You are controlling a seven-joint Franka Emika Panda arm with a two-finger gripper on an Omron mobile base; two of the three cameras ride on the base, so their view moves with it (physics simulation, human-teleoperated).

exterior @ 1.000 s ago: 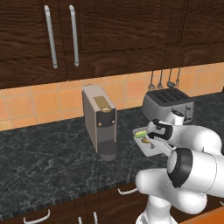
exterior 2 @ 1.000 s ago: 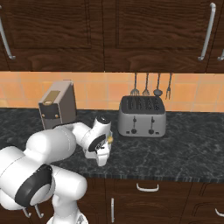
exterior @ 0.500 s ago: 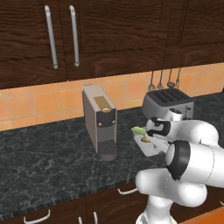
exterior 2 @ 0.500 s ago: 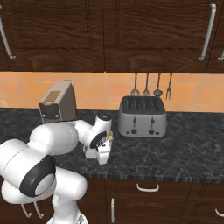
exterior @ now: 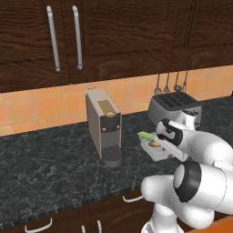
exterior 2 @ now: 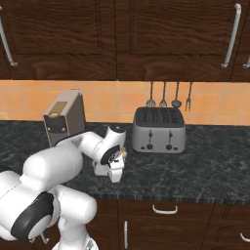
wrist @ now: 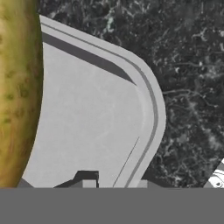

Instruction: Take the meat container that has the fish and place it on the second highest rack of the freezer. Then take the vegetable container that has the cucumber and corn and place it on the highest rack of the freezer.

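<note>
The vegetable container [exterior: 160, 153] is a white tray that sits tilted just over the dark counter, in front of the toaster. In it lie the green cucumber [exterior: 146, 135] and the yellowish corn [exterior: 154, 144]. My gripper [exterior: 167, 146] is shut on the tray's near rim. In the right base view the hand reaches down onto the tray [exterior 2: 108, 172]. Close up, the corn [wrist: 17, 87] fills the left side. The tray's rim [wrist: 154, 109] curves past the fingertips [wrist: 86, 176]. The freezer and the meat container with the fish are out of view.
A grey coffee machine [exterior: 103, 126] stands left of the tray. A silver toaster [exterior: 175, 107] stands right behind it, and utensils [exterior 2: 168, 95] hang on the tiled wall. The black stone counter [exterior: 50, 168] runs under dark wall cabinets, with drawers below its front edge.
The jaws have closed from wide apart onto the tray's rim. The arm's elbow has swung nearer the camera, and the tray has shifted slightly away from the coffee machine.
</note>
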